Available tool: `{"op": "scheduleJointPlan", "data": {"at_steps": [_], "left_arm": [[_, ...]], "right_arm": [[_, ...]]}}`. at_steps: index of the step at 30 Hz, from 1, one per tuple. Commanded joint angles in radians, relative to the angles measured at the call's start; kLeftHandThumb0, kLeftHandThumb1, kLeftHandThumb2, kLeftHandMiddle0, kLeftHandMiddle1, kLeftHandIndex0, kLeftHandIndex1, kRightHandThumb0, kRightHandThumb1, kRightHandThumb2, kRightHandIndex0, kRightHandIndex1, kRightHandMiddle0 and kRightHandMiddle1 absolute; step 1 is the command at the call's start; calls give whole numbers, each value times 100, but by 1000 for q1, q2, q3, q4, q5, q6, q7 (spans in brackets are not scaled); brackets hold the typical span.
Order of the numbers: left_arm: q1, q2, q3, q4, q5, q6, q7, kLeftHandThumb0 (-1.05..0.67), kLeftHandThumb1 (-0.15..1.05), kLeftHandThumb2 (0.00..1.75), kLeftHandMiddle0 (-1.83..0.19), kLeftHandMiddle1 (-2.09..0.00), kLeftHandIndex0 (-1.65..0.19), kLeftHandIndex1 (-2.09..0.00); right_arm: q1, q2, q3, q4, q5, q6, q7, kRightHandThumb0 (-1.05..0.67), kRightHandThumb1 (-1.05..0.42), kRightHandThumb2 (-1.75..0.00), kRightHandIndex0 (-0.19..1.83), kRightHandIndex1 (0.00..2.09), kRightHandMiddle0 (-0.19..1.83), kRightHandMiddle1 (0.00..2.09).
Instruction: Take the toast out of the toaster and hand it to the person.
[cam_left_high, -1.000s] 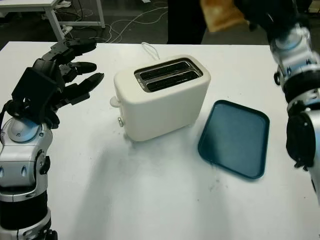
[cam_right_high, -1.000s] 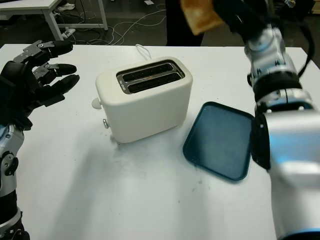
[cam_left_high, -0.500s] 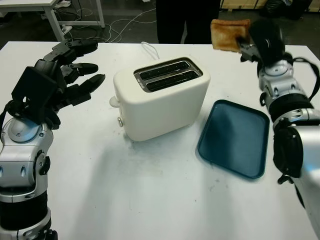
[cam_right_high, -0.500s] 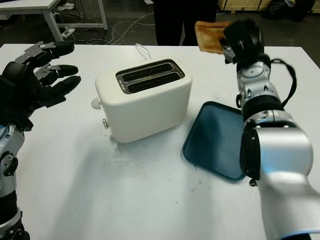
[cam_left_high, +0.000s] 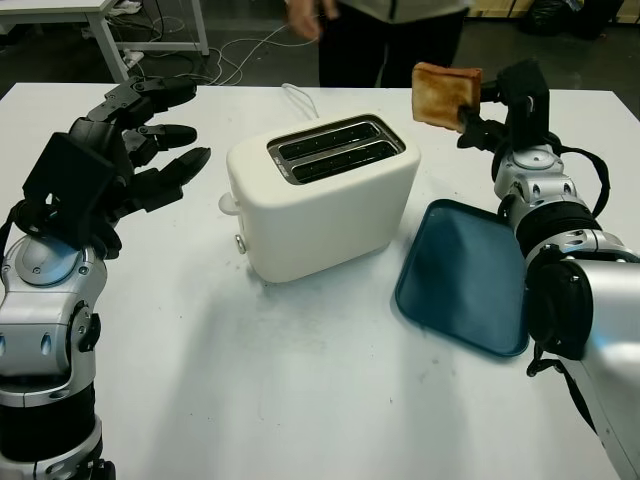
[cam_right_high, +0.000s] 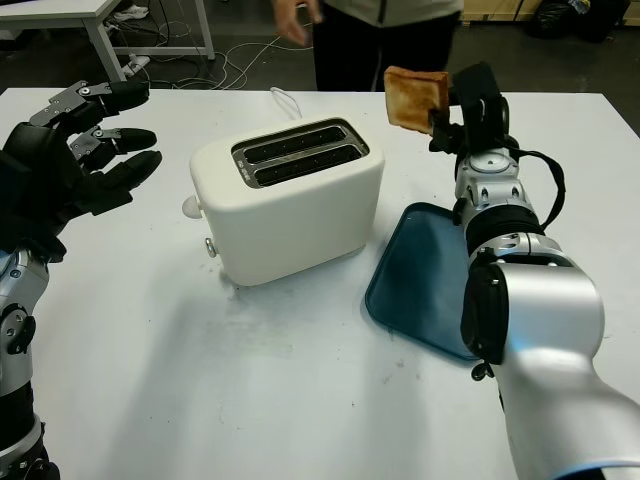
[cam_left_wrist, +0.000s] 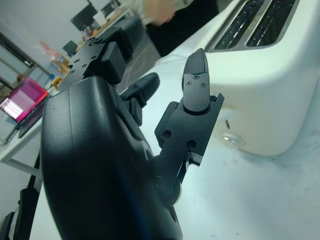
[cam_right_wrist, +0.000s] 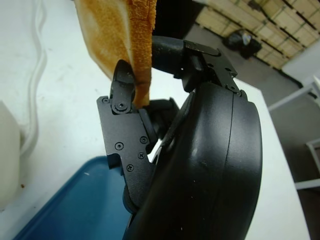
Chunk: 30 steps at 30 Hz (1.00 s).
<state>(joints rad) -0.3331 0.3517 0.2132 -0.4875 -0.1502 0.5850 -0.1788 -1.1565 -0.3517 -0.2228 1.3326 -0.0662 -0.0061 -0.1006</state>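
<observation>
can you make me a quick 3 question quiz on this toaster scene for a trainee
1. Which hand holds the toast: left or right?
2. True or false: both slots of the toaster are empty.
3. What lies on the table below the right hand?
A. a white plate
B. a blue tray
C. a cutting board

Key:
1. Right; it holds the toast up toward the person at the table's far edge, while the left hand is open, left of the toaster.
2. True.
3. B, the blue tray.

Bright, even overhead light; the cream plastic toaster (cam_left_high: 322, 195) casts a soft shadow on the glossy white surface (cam_left_high: 300, 400). The person's hand (cam_left_high: 305, 15) blurs.
</observation>
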Motion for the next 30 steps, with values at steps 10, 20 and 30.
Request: {"op": "scheduleJointPlan", "data": {"at_steps": [10, 20, 30], "left_arm": [[0, 3, -2, -25, 1, 28, 16, -17, 71, 51, -16, -97, -30, -58], [1, 6, 1, -14, -4, 11, 9, -15, 70, 52, -18, -97, -31, -58], [-4, 2, -3, -16, -6, 25, 13, -16, 69, 54, -17, -97, -30, -58]], "right_arm": [[33, 6, 9, 11, -3, -5, 9, -18, -92, -42, 58, 175, 30, 175], [25, 7, 18, 11, -11, 0, 7, -20, -92, -43, 60, 175, 31, 175], [18, 4, 10, 9, 4, 2, 20, -18, -92, -40, 59, 175, 32, 175]]}}
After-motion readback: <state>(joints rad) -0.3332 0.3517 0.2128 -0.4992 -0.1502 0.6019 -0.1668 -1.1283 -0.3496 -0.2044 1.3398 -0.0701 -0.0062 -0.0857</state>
